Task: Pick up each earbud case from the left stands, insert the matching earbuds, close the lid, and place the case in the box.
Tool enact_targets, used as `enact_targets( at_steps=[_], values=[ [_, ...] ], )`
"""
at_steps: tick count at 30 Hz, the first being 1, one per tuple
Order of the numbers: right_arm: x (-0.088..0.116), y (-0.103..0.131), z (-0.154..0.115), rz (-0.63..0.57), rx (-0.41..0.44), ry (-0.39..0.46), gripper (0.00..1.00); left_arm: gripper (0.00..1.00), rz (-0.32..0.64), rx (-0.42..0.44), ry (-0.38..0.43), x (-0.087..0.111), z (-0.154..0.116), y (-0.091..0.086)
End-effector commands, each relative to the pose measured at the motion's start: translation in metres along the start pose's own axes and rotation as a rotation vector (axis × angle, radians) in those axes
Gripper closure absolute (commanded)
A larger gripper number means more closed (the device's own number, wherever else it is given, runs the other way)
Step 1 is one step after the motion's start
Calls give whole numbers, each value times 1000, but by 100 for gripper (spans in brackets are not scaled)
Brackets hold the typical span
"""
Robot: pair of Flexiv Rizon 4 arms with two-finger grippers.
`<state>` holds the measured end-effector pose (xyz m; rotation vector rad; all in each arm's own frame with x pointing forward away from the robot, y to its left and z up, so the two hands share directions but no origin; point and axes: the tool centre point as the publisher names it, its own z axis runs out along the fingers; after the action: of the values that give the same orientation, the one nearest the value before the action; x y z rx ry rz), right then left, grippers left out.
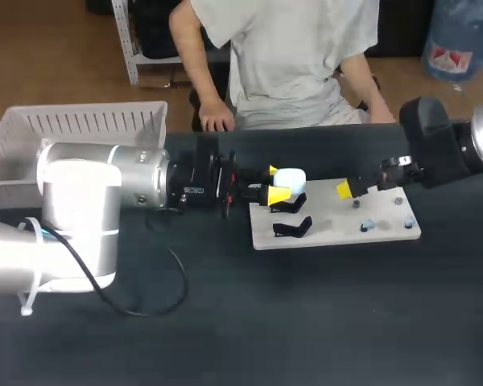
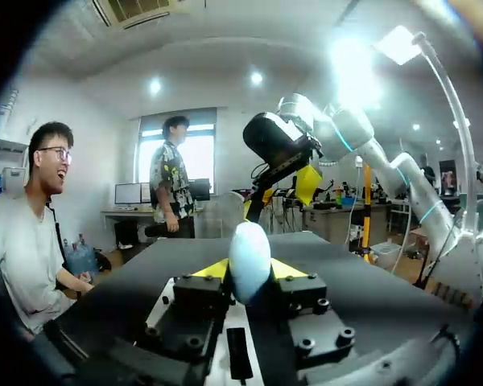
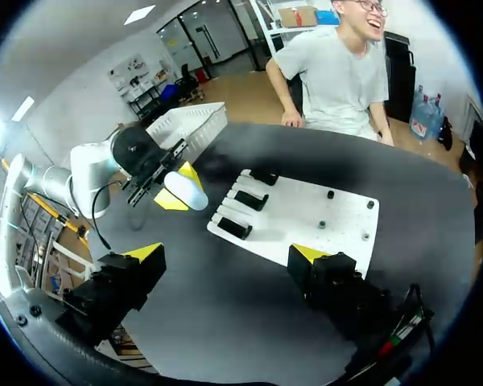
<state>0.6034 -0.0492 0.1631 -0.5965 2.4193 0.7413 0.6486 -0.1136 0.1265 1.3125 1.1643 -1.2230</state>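
Note:
My left gripper (image 1: 275, 183) is shut on a white earbud case (image 1: 291, 178), held just above the left end of the white board (image 1: 330, 232). In the left wrist view the case (image 2: 249, 259) stands on edge between the yellow tips. Black stands (image 1: 292, 228) on the board's left part are bare. Small earbuds (image 1: 366, 227) sit on the board's right part. My right gripper (image 1: 351, 188) hangs open over the board's middle, holding nothing. In the right wrist view my right gripper (image 3: 228, 256) looks down on the board (image 3: 306, 229), the stands (image 3: 249, 199) and the held case (image 3: 185, 190).
A white slatted basket (image 1: 80, 121) stands at the back left of the dark table. A person's hand (image 1: 217, 122) rests on the table's far edge. A black cable (image 1: 145, 310) loops on the table below my left arm.

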Motion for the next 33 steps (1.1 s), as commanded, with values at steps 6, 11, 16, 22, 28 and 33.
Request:
enact_targets(
  at_steps=[6,11,16,22,28,33],
  values=[
    [-1,4,8,6,7,26,0,100,0,-11,-12,0,0,-1],
    [-4,10,16,2,0,48,0,100,3,-20,-24,0,0,0],
    [-10,18,28,-6,-16,79,0,100,3,-20,-24,0,0,0],
    [-16,21,43,0,-23,108,0,100,3,-20,-24,0,0,0],
    [-22,23,55,-1,-32,118,0,100,3,-20,-24,0,0,0],
    [-26,24,62,-6,-36,123,0,100,3,-20,-24,0,0,0]
  ],
)
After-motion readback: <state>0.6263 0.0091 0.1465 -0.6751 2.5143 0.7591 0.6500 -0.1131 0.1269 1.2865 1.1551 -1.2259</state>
